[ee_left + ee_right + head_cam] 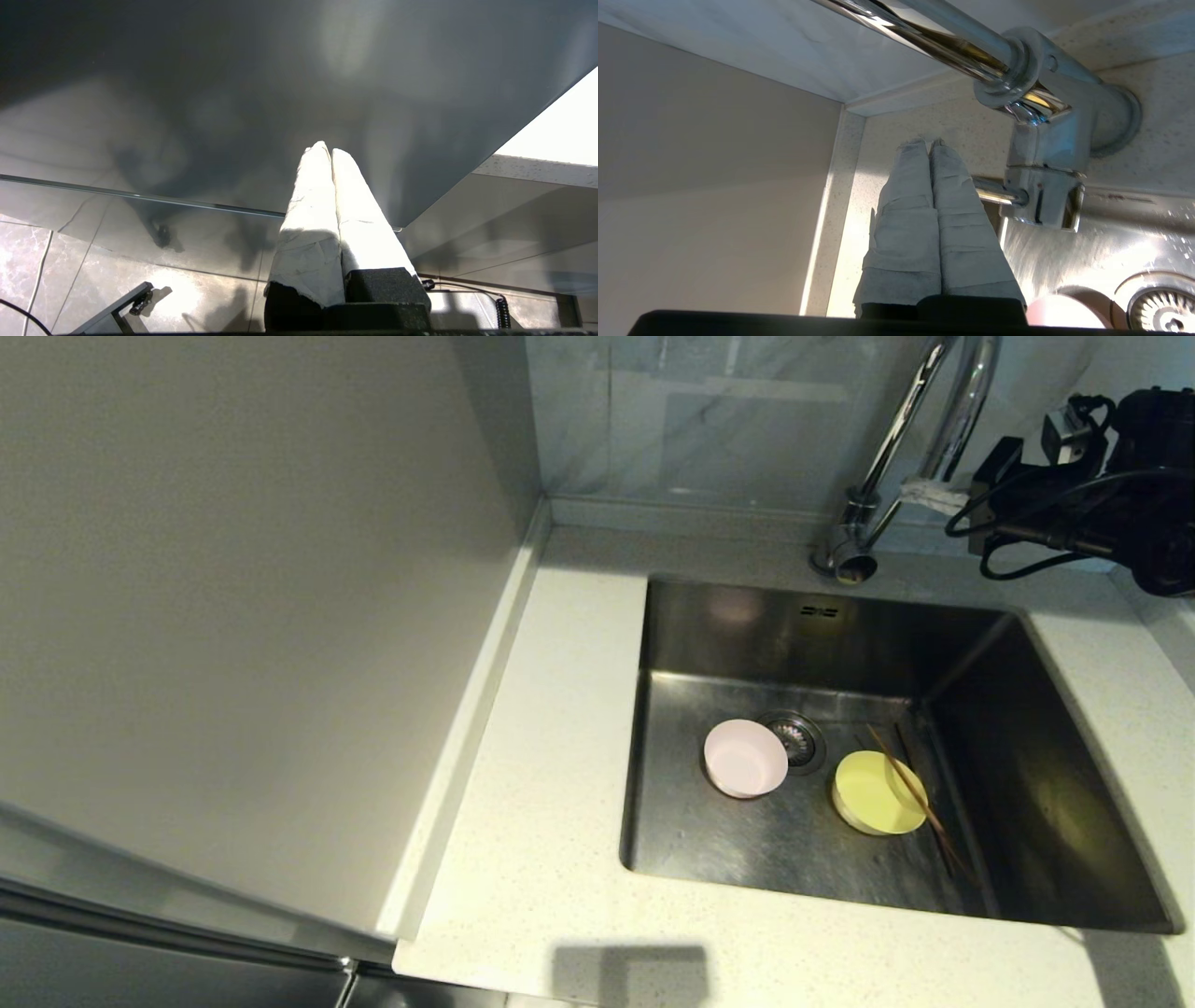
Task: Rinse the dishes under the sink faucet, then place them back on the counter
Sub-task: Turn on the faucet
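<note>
Head view takes in the whole sink [1027, 803], set into the pale speckled worktop [532, 784]. On the steel floor a pale pink bowl [744, 759] sits upright just beside the round drain [795, 741], partly covering it. Near it a yellow-green bowl [878, 792] sits upright, with two thin brown chopsticks [920, 803] slanting across its far edge and down onto the sink floor. The chrome faucet [920, 439] rises from the back edge of the worktop. The right pincer [924, 493] reaches in from the right and shows only as a pale wrapped tip against the gooseneck stem.

Right wrist view gives what the head view cannot: the pincer's [930, 142] two taped fingers [906, 219] pressed together, holding nothing, with the small side lever [999, 192] at the faucet's [1041, 154] base touching or just behind one finger. A sliver of the pink bowl [1059, 312] and the drain [1162, 310] show at the edge.

Left wrist view alone shows the left pincer [329, 148], fingers pressed together and empty, parked low before a dark cabinet front [233, 93] over a marbled floor [84, 280]
</note>
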Available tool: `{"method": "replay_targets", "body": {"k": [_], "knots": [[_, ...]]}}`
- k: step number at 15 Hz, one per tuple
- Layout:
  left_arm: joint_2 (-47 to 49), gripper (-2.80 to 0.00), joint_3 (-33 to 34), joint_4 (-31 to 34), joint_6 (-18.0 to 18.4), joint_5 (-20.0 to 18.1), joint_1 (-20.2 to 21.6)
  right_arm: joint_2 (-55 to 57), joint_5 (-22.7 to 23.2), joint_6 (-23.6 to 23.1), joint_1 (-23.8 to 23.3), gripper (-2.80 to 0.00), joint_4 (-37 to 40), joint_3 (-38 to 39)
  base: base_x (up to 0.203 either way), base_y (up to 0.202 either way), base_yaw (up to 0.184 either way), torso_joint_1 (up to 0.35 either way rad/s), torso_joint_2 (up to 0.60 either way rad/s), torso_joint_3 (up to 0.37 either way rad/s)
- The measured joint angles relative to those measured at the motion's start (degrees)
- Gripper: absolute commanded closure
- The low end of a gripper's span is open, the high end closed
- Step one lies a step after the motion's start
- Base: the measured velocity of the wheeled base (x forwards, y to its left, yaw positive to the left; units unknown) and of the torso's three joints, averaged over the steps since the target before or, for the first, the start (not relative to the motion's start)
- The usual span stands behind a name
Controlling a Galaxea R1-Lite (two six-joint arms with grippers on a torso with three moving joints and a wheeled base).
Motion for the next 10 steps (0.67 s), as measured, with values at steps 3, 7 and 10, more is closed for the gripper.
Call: {"method": "replay_targets", "body": {"k": [3, 7, 10], "knots": [[0.0, 0.0, 0.0, 0.0, 0.0, 0.0, -0.02, 0.38, 3.27, -0.02, 0.43, 0.0, -0.22, -0.07, 0.0, 0.0, 0.0, 0.0, 0.0, 0.0], [0.0, 0.0, 0.0, -0.02, 0.0, 0.0, 0.0, 0.42, 8.91, -0.15, 0.23, 0.0, 0.59, 0.05, 0.0, 0.0, 0.0, 0.0, 0.0, 0.0], [0.0, 0.0, 0.0, -0.02, 0.0, 0.0, 0.0, 0.14, 15.19, -0.21, -1.29, 0.0, 4.8, 0.12, 0.0, 0.0, 0.0, 0.0, 0.0, 0.0]]}}
